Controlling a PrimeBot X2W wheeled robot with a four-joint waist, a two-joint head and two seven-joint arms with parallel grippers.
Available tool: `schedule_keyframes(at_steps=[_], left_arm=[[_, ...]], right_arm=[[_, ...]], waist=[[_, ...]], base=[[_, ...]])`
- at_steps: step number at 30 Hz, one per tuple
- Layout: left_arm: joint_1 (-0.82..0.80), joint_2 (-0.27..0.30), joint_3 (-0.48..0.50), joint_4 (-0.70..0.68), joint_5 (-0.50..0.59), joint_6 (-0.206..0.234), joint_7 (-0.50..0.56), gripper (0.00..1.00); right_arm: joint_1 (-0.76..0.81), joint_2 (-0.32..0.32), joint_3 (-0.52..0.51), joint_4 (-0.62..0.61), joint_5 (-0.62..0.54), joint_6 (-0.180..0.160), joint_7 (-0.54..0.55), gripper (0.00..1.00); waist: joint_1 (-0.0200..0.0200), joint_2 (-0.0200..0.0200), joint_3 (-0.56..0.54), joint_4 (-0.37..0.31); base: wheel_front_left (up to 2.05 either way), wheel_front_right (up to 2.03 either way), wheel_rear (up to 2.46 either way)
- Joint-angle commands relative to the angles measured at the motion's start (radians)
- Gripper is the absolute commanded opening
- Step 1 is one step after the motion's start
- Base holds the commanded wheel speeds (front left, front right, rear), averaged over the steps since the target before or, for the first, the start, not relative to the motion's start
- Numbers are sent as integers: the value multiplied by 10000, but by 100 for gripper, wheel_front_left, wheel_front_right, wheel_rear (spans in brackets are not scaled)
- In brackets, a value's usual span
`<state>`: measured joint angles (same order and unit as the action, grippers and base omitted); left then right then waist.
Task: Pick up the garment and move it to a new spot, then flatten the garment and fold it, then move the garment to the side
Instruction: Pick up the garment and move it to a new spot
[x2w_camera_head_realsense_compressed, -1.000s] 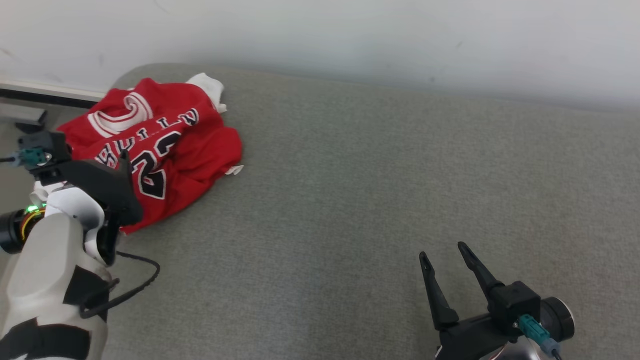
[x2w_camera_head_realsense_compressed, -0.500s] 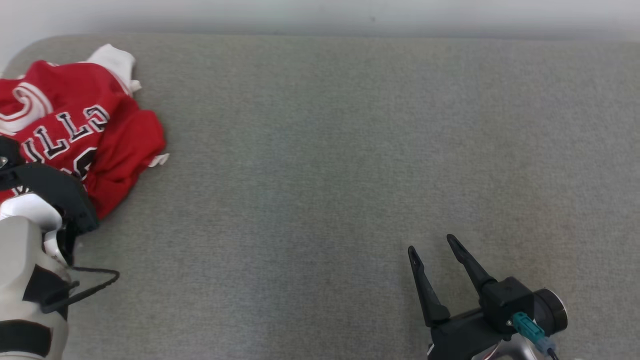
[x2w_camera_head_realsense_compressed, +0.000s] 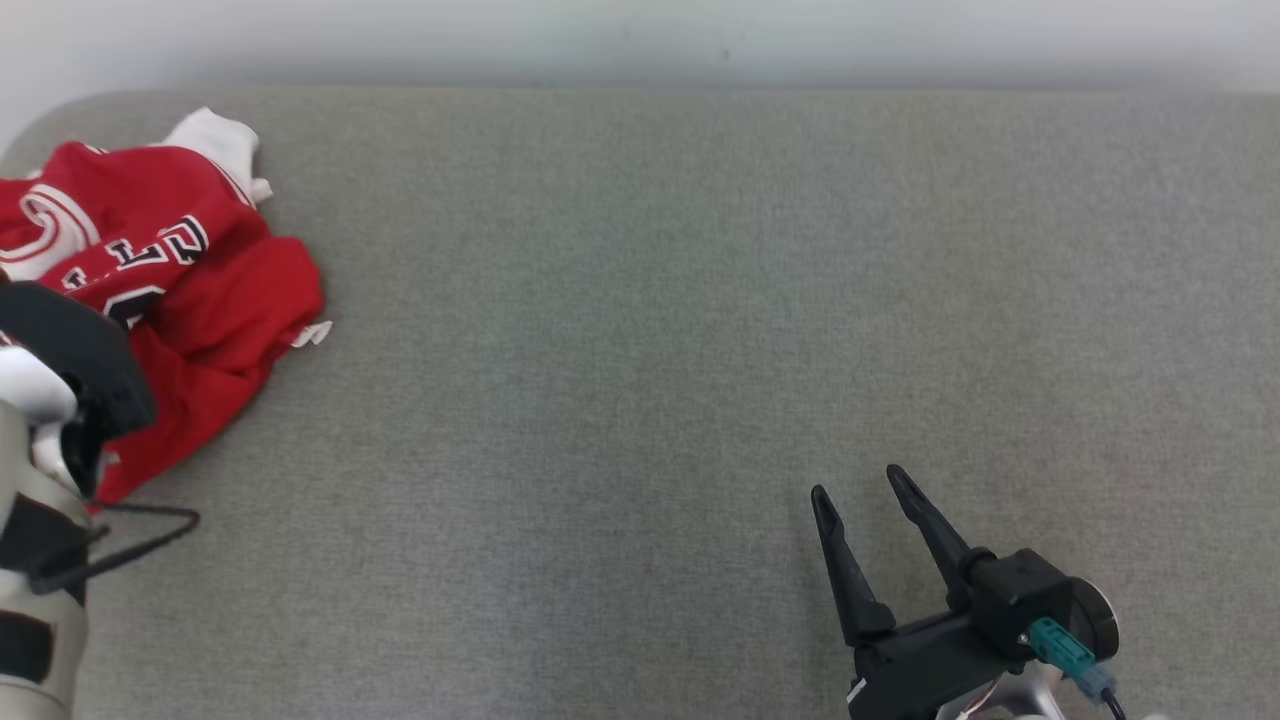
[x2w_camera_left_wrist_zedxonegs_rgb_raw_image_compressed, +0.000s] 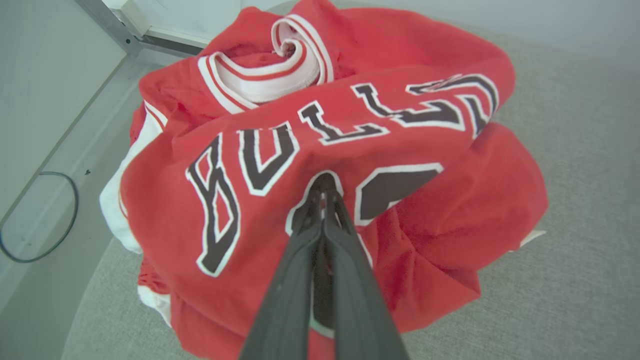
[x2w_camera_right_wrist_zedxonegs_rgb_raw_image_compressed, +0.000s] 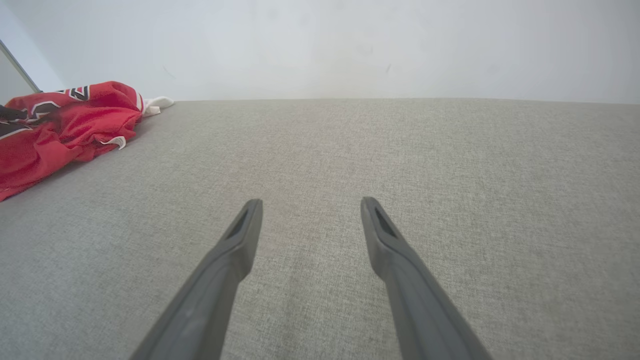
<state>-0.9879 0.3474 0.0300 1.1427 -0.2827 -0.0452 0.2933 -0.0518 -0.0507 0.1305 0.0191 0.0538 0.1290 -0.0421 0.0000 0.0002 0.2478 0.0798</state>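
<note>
Firstly, at far left, found left claw (x2w_camera_left_wrist_zedxonegs_rgb_raw_image_compressed: 324, 192) pressed together, with tips buried in a raised fold of the jersey (x2w_camera_left_wrist_zedxonegs_rgb_raw_image_compressed: 425, 210) just below its lettering. Judged it clamped on that fold.

Located jersey (x2w_camera_head_realsense_compressed: 230, 290) crumpled at the left end of the grey surface (x2w_camera_head_realsense_compressed: 650, 350), near the rounded corner and partly behind the left arm's black housing in the head view.

Read "BULLS" in black, white-edged capitals across the red cloth in the left wrist view. Made out part of a number beneath, cut off by the fingers and not legible. Noted red-and-white striped collar trim above the word. Got broken letters from the head view, and a low red heap at the far left edge from the right wrist view.

Saw a dark cable (x2w_camera_left_wrist_zedxonegs_rgb_raw_image_compressed: 77, 202) looped on the floor beside the surface, in the left wrist view.

Moving right, found right claw (x2w_camera_head_realsense_compressed: 857, 482) spread wide and empty above bare grey fabric, well apart from the jersey. Confirmed the same spread for right claw (x2w_camera_right_wrist_zedxonegs_rgb_raw_image_compressed: 310, 201) in its own view, with a pale wall (x2w_camera_right_wrist_zedxonegs_rgb_raw_image_compressed: 320, 50) behind.
</note>
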Motion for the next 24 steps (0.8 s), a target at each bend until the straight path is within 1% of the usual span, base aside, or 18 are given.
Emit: schedule_keyframes(at_steps=[1,7,9,13,16,19,24], left_arm=[[-228,146,-30,-154,-37,-112,55,0],[-863,263,-376,-1037,-26,-595,177,0],[-939,244,-474,-1220,0,-619,168,0],[-1210,290,-838,-2062,105,-752,136,0],[-1364,297,-1127,-2757,113,-788,113,0],[-1440,160,-1396,-3519,-34,-835,70,0],[-1494,-181,-1757,-4874,-403,-865,-85,0]], right_arm=[[-50,9,24,156,181,34,-153,100],[-78,8,-65,730,597,34,-596,100],[-55,8,-87,848,648,34,-665,100],[77,8,-144,1206,889,34,-966,100],[134,8,-285,1408,1004,34,-1135,100],[163,9,-465,1543,1000,34,-1245,100],[151,9,-673,1650,901,34,-1302,100]], waist=[[0,-2,-466,191],[0,-2,-1184,409],[0,-2,-1342,426],[0,-2,-1923,350],[0,-2,-2246,180],[0,-2,-2454,-92],[0,-2,-2593,-790]], base=[[0,0,0],[0,0,0],[0,0,0],[0,0,0],[0,0,0],[0,0,0],[0,0,0]])
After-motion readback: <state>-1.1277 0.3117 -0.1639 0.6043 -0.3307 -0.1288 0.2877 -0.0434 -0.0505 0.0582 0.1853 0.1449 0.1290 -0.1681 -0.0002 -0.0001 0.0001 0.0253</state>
